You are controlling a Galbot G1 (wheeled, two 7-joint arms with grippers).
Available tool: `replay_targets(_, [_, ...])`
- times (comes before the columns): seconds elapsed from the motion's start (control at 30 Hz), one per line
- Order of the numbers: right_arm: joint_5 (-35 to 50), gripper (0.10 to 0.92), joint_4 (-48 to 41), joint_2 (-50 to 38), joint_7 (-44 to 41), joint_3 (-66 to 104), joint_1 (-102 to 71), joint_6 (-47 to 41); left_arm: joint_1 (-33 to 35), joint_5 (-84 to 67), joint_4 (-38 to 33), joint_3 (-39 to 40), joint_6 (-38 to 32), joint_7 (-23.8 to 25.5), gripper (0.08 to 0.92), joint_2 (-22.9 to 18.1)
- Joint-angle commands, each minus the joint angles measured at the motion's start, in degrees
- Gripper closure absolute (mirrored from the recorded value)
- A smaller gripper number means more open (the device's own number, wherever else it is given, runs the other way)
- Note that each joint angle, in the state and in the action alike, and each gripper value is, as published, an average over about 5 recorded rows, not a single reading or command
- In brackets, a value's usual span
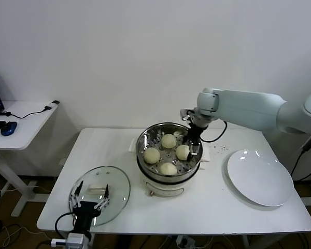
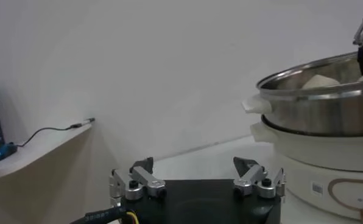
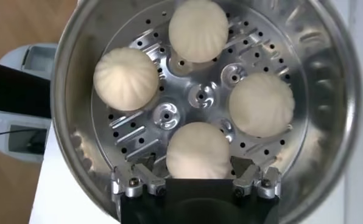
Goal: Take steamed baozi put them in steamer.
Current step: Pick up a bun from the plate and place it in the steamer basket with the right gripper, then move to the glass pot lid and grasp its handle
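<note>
Several pale, round steamed baozi (image 1: 168, 140) lie on the perforated floor of the shiny steel steamer (image 1: 140, 150), which sits on its white cooker base. My right gripper (image 1: 189, 142) hangs over the steamer's right side. In the right wrist view my right gripper (image 3: 194, 162) is open, its fingertips (image 3: 146, 161) on either side of the nearest baozi (image 3: 198, 146) and apart from it. That baozi rests on the steamer (image 3: 72, 91) floor. My left gripper (image 1: 91, 194) is parked open and empty at the front left, and my left gripper (image 2: 195, 165) faces the back wall.
A round glass lid (image 1: 116, 181) lies flat on the table under the left gripper. A white plate (image 1: 259, 176) sits at the right. A low side table (image 1: 20, 122) with a mouse and cable stands at the far left.
</note>
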Motion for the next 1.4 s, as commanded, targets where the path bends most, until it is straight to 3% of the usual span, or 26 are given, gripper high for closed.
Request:
replay_targets(0.03, [0.83,0.203,3.06,-6.53,1.10,3.20,3.30,0.69,-0.13,0.28,0.09,-0.03,0.05,-0.01,0.177,0.12])
replay_targets(0.2, [2.23,0.203,6.14,-12.73,5.38,6.10,4.34,3.83,-0.05,0.72,0.06,-0.20,0.01,-0.05,0.177,0.03])
replay_targets(0.53, [6.45,0.203,19.04,-34.77,25.78,16.02,-5.85,19.71,-0.28,4.14,0.59,-1.67,-1.41,0.49,0.177,-0.23])
replay_targets(0.77, [5.42,0.203,26.36,-44.70,35.69,49.50,-37.74,23.76,-0.34,5.70,0.67,-2.84,-2.60,2.59,0.177,-0.86])
replay_targets(0.93, [4.19,0.203,29.09,-44.61,39.59,72.05,-60.09,25.45,0.26,9.17,0.30,-3.94,-2.98,5.60,0.177,-1.07])
replay_targets(1.07, [1.25,0.203,30.29,-39.53,40.13,95.11,-80.46,23.58,1.23,13.43,-0.11,-5.19,-3.36,8.60,0.177,-1.38])
replay_targets(1.2, [-1.10,0.203,32.70,-32.38,42.69,112.17,-95.27,20.17,1.53,23.54,-0.30,-7.10,-4.20,8.52,0.177,-1.63])
replay_targets(1.4, [-3.09,0.203,35.35,-23.80,44.55,124.79,-107.06,17.56,1.22,46.23,-0.26,-9.94,-7.61,5.97,0.177,-0.26])
